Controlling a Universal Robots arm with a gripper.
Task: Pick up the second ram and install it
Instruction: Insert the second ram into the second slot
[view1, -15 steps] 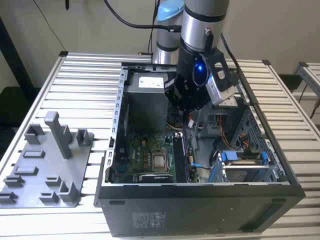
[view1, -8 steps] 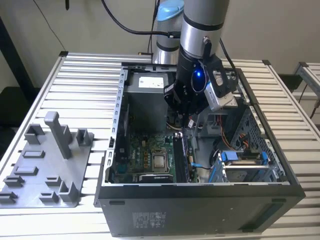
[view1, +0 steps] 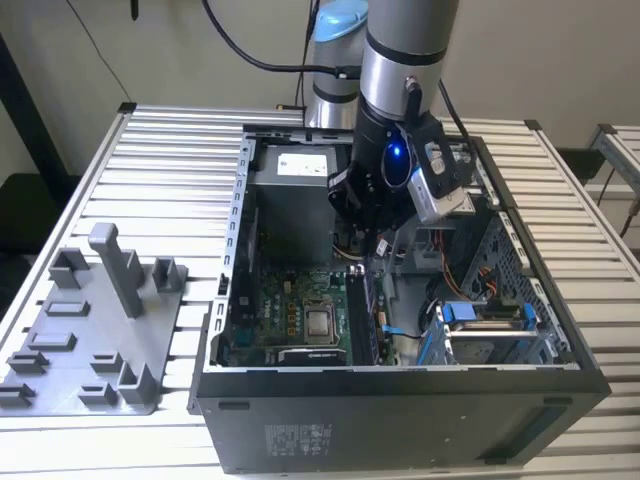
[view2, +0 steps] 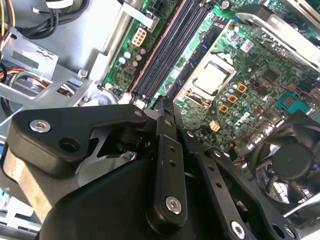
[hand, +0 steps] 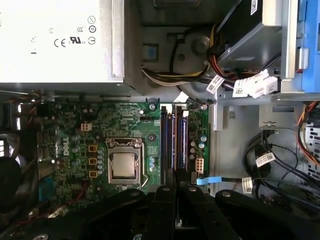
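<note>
Your gripper (view1: 372, 222) hangs inside the computer case (view1: 400, 410), fingers drawn nearly together and holding the second ram by its near end. Above the motherboard (hand: 100, 130) directly beneath, the second ram (hand: 181, 137) hangs not yet seated, long axis running away from the fingertips.

A silver-sleeved robot arm (view1: 400, 45) with pale blue joint cap, black cables and glowing blue light carries a black gripper (view2: 162, 107) whose linked fingers (view2: 167, 165) show silver screws.
</note>
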